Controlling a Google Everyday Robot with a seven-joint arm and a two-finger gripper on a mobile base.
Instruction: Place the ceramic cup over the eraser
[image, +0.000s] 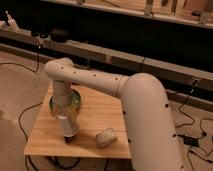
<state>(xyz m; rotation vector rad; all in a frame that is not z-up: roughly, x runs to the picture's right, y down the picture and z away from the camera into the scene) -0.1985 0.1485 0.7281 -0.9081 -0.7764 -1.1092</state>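
End effector (69, 136) points obliquely down at lower left of the frame, low over the wooden surface (95, 112); can't tell its state. Ceramic cup and eraser not discernible, possibly hidden under it. Green bowl (76, 100) just behind; pale object (106, 137) to its right.

A green bowl (76, 100) is sitting toward the rear left of the wooden surface (95, 116), a pale whitish pad (106, 137) is lying near its front edge, and black cables (192, 140) are trailing across the floor (20, 85).
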